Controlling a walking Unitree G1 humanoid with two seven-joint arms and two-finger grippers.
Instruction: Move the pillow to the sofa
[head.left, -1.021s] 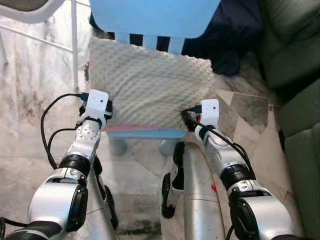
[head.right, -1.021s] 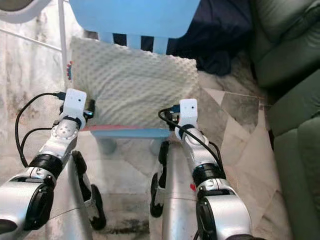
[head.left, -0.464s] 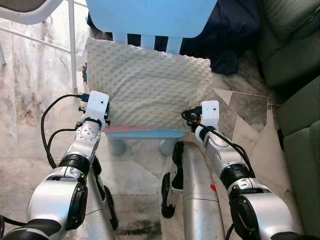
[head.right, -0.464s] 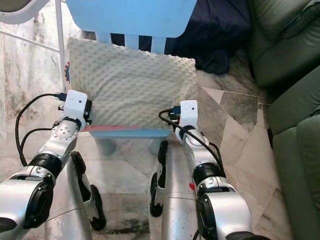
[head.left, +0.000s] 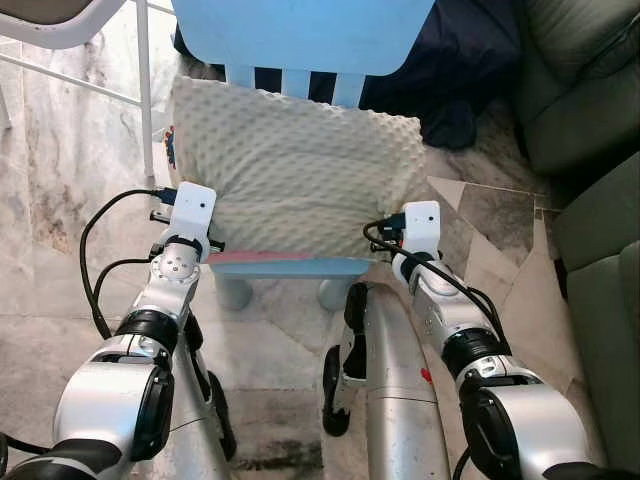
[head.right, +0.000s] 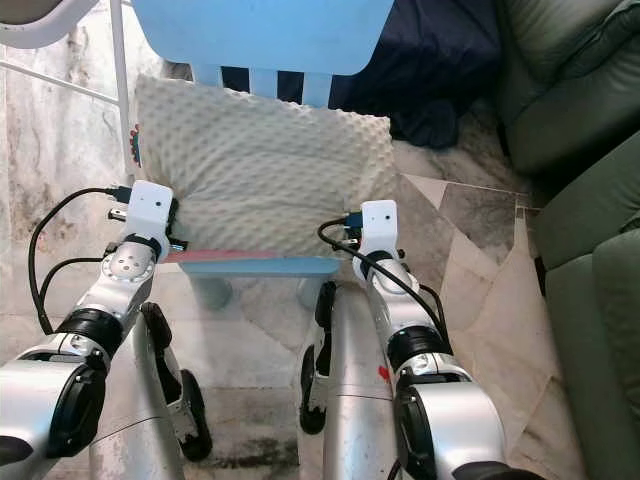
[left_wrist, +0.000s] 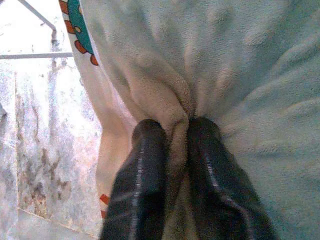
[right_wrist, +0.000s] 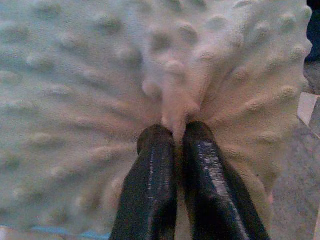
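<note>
Both grippers are pinching folds of the soft, dimpled pillow (head.left: 300, 170): the left gripper (left_wrist: 175, 137) near one lower corner, the right gripper (right_wrist: 172, 132) near the other. It is looking light and floppy, so it is likely sagging between them once off the blue chair (head.left: 290, 266).

Pale cream pillow (head.left: 300, 165) with a raised dotted texture, pinched by black fingers (right_wrist: 152, 170); beside the left hand (left_wrist: 174, 131), teal and orange edging. Light blue chair (head.left: 300, 35), dark green sofa (head.left: 590, 120), grey-veined marble floor (head.left: 60, 200).

Cream dimpled pillow (head.left: 300, 170), on blue chair (head.left: 300, 30)
</note>
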